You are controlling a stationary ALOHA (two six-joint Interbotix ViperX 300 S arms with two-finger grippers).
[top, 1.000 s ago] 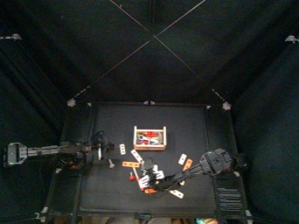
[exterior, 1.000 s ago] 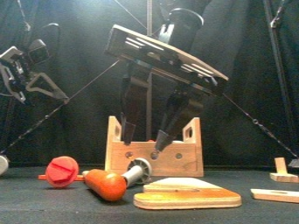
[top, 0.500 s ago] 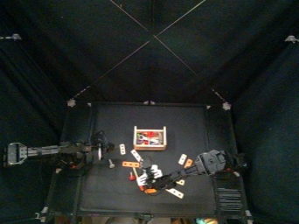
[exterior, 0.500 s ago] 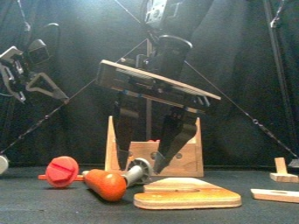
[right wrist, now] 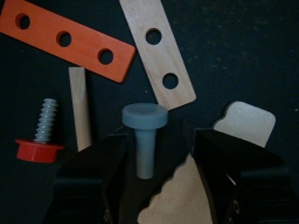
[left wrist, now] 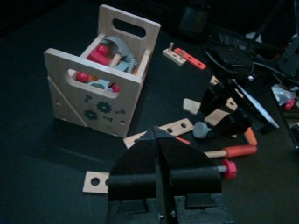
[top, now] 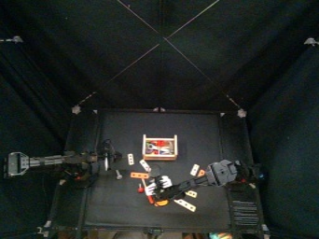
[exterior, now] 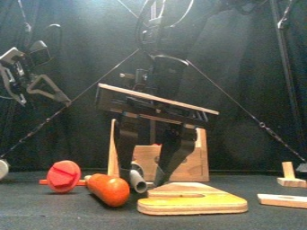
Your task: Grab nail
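Right wrist view: the grey nail (right wrist: 142, 136) is seen at centre, its round head uppermost in the frame and its shaft running down between the two jaws of the right gripper (right wrist: 162, 179), which are spread apart on either side of it and are not closed on it; an orange strip (right wrist: 73, 40) with three holes lies at upper left, a pale wooden strip (right wrist: 155, 48) with two holes at upper centre, a thin stick (right wrist: 79, 107) at left, a red-headed screw (right wrist: 38, 134) at lower left, and a rounded wooden piece (right wrist: 244, 119) at right.

Front view: the right gripper (exterior: 160, 171) is lowered to the table at centre, in front of the toolbox (exterior: 192, 151); the nail (exterior: 138, 181) lies between its tips, beside an orange handle (exterior: 108, 190) and a wooden board (exterior: 192, 201).

Top view: the right gripper (top: 165, 188) is placed among scattered parts in the lower centre; the left gripper (top: 104, 161) rests at left, apart from the parts.

Left wrist view: the jaws of the left gripper (left wrist: 163, 163) are pressed together, holding nothing.
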